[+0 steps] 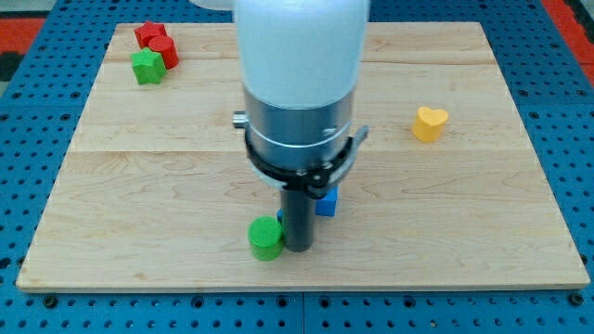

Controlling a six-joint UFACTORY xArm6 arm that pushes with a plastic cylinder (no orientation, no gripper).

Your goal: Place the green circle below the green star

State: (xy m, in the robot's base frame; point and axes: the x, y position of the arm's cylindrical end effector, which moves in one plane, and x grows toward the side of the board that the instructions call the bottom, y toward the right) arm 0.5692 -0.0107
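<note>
The green circle (265,237) lies near the board's bottom edge, left of centre. My tip (297,247) stands right beside it on its right, touching or nearly touching it. The green star (145,67) sits at the top left, next to two red blocks (155,42). The arm's white and grey body (299,93) fills the middle of the view and hides what lies behind it.
A yellow heart (430,122) sits at the right. A blue block (326,201) peeks out just right of the rod, mostly hidden. The wooden board (464,232) lies on a blue perforated table.
</note>
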